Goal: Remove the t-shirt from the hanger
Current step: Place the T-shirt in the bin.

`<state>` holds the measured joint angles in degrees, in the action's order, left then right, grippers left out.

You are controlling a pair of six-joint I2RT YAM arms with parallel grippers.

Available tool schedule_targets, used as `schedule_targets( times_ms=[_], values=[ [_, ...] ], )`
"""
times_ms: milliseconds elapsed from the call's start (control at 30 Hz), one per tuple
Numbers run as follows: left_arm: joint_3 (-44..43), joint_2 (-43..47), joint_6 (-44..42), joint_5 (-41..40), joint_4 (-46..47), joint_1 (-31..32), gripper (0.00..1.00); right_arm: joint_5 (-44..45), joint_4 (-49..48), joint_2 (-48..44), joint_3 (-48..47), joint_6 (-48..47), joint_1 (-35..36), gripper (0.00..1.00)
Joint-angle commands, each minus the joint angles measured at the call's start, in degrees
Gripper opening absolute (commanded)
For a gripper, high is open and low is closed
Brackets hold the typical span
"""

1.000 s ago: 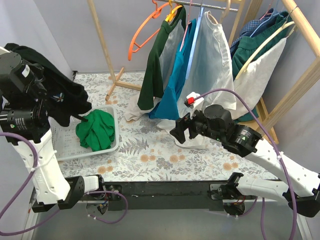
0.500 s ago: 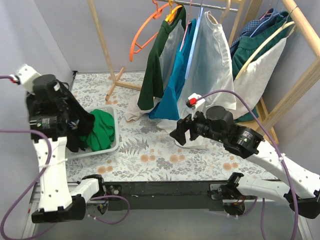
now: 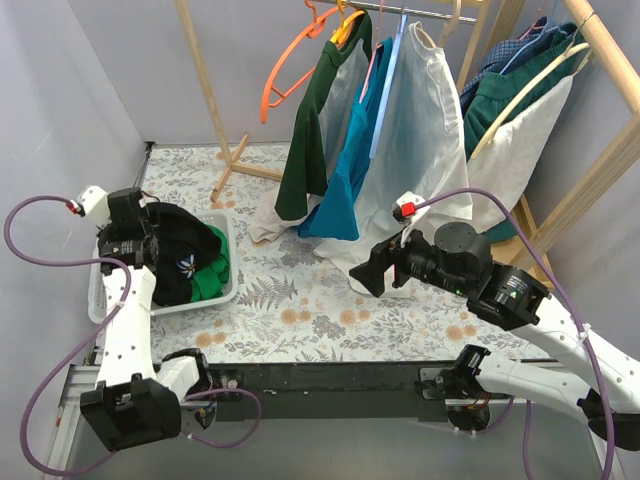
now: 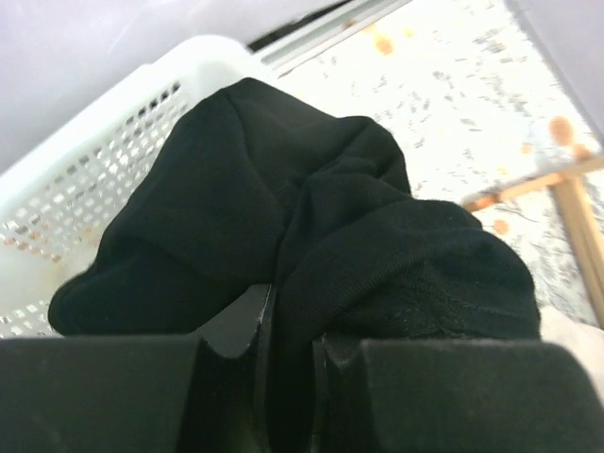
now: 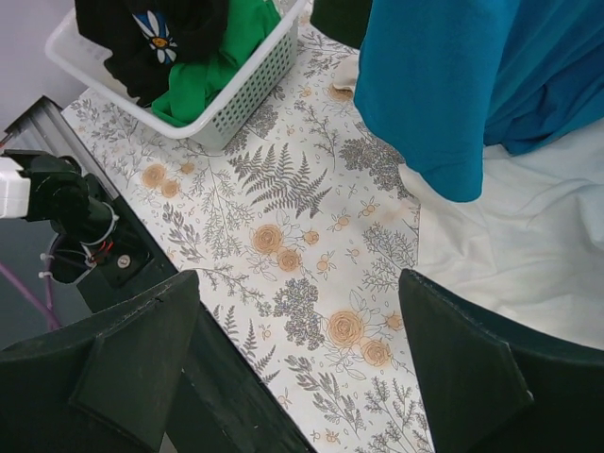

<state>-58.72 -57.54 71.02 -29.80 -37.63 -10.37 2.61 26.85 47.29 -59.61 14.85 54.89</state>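
T-shirt (image 4: 311, 208), black, sits pinched in left gripper (image 4: 291, 311) over white basket (image 4: 113, 104) at left, apparently for dropping in; right gripper (image 5: 297, 321) hangs empty, fingers spread.

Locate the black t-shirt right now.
Top view, left side: the black t-shirt sits in the white basket on top of the green garment, with the left pincer shut on it.

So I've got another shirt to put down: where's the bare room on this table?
Best patch: the floral cloth between the white basket and the right claw, down to the near edge. A smaller one lies back left, beside the wooden rack foot. Crowded: under the hanging shirts, whose hems drape onto it, and the full basket.
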Motion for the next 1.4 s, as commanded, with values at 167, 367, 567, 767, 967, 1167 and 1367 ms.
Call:
schedule_targets(
  times_ms=[167,367,567,767,967,1167,1367],
  values=[
    [8.6,-5.8,3.1,22.3,7.4,-21.5,0.0,6.3,3.0,2.4,-4.7,-1.6,0.3,0.94],
    [14.4,-7.7,3.5,28.5,9.6,-23.4,0.2,10.7,2.6,1.4,-5.8,-2.3,0.4,0.98],
    [8.6,-2.7,0.0,29.7,6.6,-23.4,0.86,15.7,5.6,3.2,-10.0,-3.0,0.4,0.98],
    [0.5,-0.3,-2.6,30.5,2.0,-23.4,0.98,22.3,6.1,5.0,-17.4,-6.2,0.4,0.98],
    [-2.2,2.6,-3.0,28.7,0.0,-23.4,0.98,33.2,4.9,9.8,-28.8,-11.5,0.4,0.92],
    [-7.9,3.7,-6.7,40.2,1.3,-21.1,0.98,34.7,5.3,21.5,-47.7,-14.7,-0.9,0.81],
    [-11.9,2.9,-11.3,46.7,1.1,-14.2,0.98,39.0,4.9,29.9,-59.8,-19.5,-4.4,0.79]
  ],
)
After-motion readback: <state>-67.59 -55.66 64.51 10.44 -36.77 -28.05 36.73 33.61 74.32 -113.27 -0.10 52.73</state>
